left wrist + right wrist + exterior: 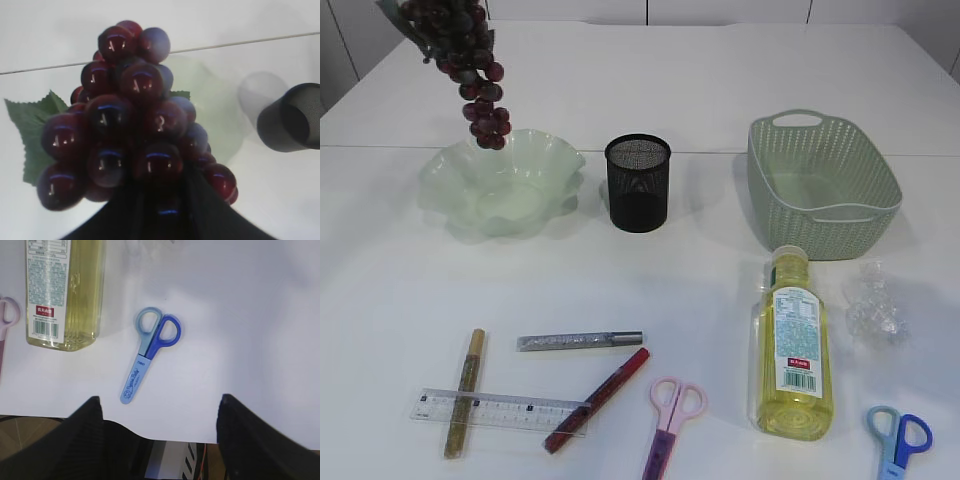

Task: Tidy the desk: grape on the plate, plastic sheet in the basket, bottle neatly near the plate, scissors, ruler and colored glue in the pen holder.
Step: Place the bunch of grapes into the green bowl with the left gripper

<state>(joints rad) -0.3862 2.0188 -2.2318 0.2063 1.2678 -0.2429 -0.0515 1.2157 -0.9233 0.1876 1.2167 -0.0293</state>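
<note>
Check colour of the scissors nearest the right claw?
Blue scissors: light blue sheath and one handle loop, darker blue other loop. Clearest in the right wrist view.

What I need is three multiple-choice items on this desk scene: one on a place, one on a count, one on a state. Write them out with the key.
1. Where is the grape bunch?
A. hanging above the plate
B. inside the basket
C. lying beside the bottle

2. How many scissors lie on the table?
A. one
B. two
C. four

3. The right hand is:
A. shut on a ruler
B. open and empty
C. shut on a glue stick

Key:
1 A, the bunch hangs over the plate's rim.
2 B, there is a pink pair and a blue pair.
3 B, its fingers stand wide apart above the blue pair.
</note>
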